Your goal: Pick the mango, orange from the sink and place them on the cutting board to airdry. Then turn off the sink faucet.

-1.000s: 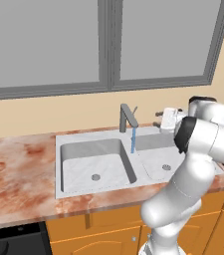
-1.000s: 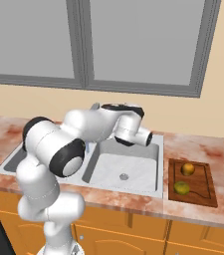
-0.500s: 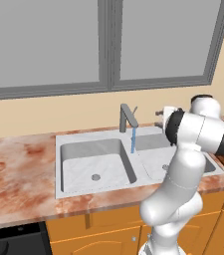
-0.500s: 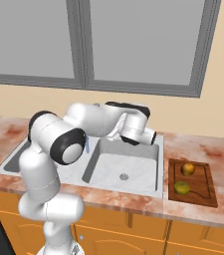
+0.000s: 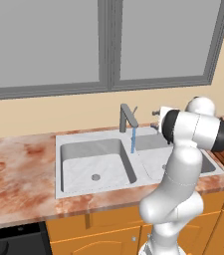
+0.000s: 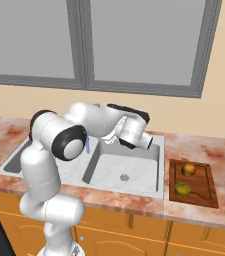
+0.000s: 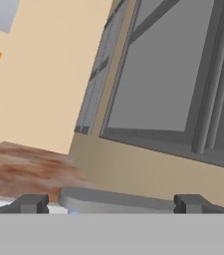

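Observation:
Water runs in a blue stream from the grey sink faucet into the pale sink. My gripper hovers just right of the faucet at about spout height. It is open, its dark fingertips stand wide apart, and a flat grey part of the faucet lies just beyond them. The orange and the mango both rest on the reddish-brown cutting board to the right of the sink. Nothing is held.
A grey-framed window rises behind the sink above a beige wall. Marbled reddish counter stretches left of the basins. My own white arm crosses over the right basin and hides part of it.
The hand has moved left from above the right basin's far rim to the faucet, and the elbow has swung round. The fruits and the board have not moved, and the water still runs.

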